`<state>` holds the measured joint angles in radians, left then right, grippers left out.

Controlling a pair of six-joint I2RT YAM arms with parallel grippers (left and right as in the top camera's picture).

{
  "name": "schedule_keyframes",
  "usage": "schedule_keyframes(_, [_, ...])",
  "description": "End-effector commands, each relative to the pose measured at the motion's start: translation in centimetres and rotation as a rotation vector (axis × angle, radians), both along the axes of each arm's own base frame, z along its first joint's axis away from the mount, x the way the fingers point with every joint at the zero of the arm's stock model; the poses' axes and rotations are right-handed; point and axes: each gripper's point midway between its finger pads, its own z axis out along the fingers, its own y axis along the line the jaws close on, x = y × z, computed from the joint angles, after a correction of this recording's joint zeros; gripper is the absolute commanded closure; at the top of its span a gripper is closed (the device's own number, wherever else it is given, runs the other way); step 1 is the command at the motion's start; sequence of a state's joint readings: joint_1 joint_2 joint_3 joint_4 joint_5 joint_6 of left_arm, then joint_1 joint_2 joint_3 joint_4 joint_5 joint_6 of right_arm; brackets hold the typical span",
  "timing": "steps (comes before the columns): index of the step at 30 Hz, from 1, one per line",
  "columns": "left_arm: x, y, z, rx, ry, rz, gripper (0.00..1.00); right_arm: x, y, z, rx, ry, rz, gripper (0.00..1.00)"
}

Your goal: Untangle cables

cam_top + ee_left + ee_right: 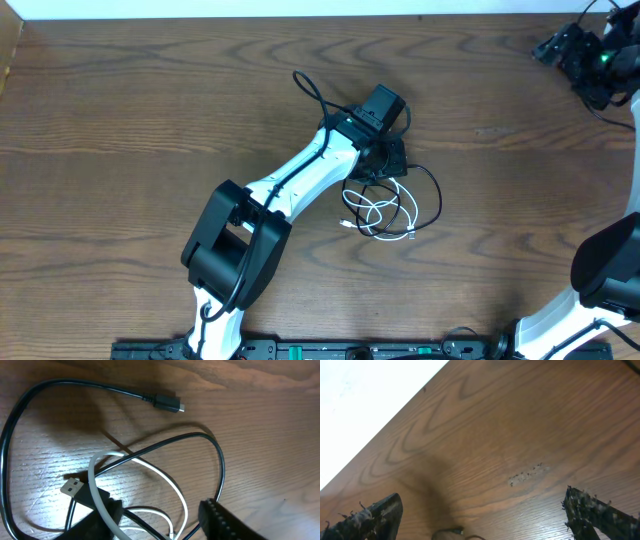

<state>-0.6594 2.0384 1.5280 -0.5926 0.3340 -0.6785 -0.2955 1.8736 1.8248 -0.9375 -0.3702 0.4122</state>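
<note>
The cables lie tangled mid-table: a white cable (380, 215) coiled in loops and a black cable (432, 192) arcing round it. My left gripper (385, 160) stands over the tangle's far end. In the left wrist view the white cable (165, 480) and a black cable (200, 437) cross between my left gripper's (160, 522) jaws, which stand apart; the white strand drapes over the left finger (95, 520). A small plug (167, 402) and a flat USB plug (74, 487) lie on the wood. My right gripper (480, 515) is open with nothing between its fingers.
The right gripper (560, 45) hovers at the far right corner near the table's white back edge (300, 8). The left arm's base (252, 349) stands at the front. A thin dark cord end (452, 532) shows at the right wrist view's lower edge.
</note>
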Motion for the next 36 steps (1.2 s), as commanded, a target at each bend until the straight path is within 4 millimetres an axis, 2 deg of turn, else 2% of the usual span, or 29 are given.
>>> schedule_keyframes(1, [0.0, 0.0, -0.1, 0.012, -0.009, -0.003, 0.53, 0.0, 1.4, 0.9, 0.037, -0.01, 0.011, 0.01])
schedule_keyframes(4, [0.1, 0.0, -0.1, 0.01, -0.011, -0.002, 0.62, -0.1, 2.2, 0.9, 0.059, -0.005, 0.033, 0.01])
schedule_keyframes(5, [0.1, 0.0, -0.1, 0.01, -0.011, -0.002, 0.71, -0.1, 2.4, 0.9, 0.059, -0.005, 0.038, 0.01])
schedule_keyframes(8, [0.1, 0.0, -0.1, 0.01, -0.011, -0.002, 0.81, -0.3, 2.7, 0.7, 0.057, 0.005, 0.046, 0.01])
schedule_keyframes(10, [0.1, 0.0, -0.1, 0.013, -0.022, -0.019, 0.92, -0.5, 2.7, 0.6, 0.049, 0.012, 0.056, 0.01])
schedule_keyframes(13, [0.8, 0.3, 0.1, 0.043, -0.081, -0.06, 0.93, -0.6, 2.7, 0.5, 0.046, 0.017, 0.063, 0.01])
schedule_keyframes(16, [1.5, 0.5, 1.6, 0.033, -0.116, -0.071, 0.93, -0.8, 2.9, 0.4, 0.058, 0.023, 0.069, 0.01])
schedule_keyframes(20, [2.3, 1.0, 6.8, -0.018, -0.234, -0.099, 0.92, -1.0, 3.4, 0.4, 0.073, 0.025, 0.09, 0.01])
schedule_keyframes(24, [2.1, 2.0, 13.8, -0.091, -0.371, -0.097, 0.93, -1.0, 4.4, 0.9, 0.112, 0.004, 0.14, 0.01])
schedule_keyframes(25, [1.9, 2.3, 15.0, -0.103, -0.396, -0.098, 0.92, -0.9, 4.6, 0.9, 0.114, 0.003, 0.144, 0.01])
schedule_keyframes(26, [1.4, 2.9, 17.9, -0.129, -0.458, -0.104, 0.93, -0.9, 5.2, 1.1, 0.129, -0.005, 0.162, 0.01])
schedule_keyframes(30, [0.2, 5.3, 23.7, -0.175, -0.586, -0.101, 0.93, -0.6, 8.1, 2.9, 0.227, -0.095, 0.304, 0.01])
schedule_keyframes(32, [-0.3, 6.8, 26.1, -0.189, -0.643, -0.085, 0.92, -0.7, 9.7, 4.4, 0.284, -0.166, 0.403, 0.03])
schedule_keyframes(36, [-1.2, 9.0, 29.5, -0.272, -0.692, -0.075, 0.93, -1.1, 11.6, 6.4, 0.356, -0.27, 0.544, 0.04])
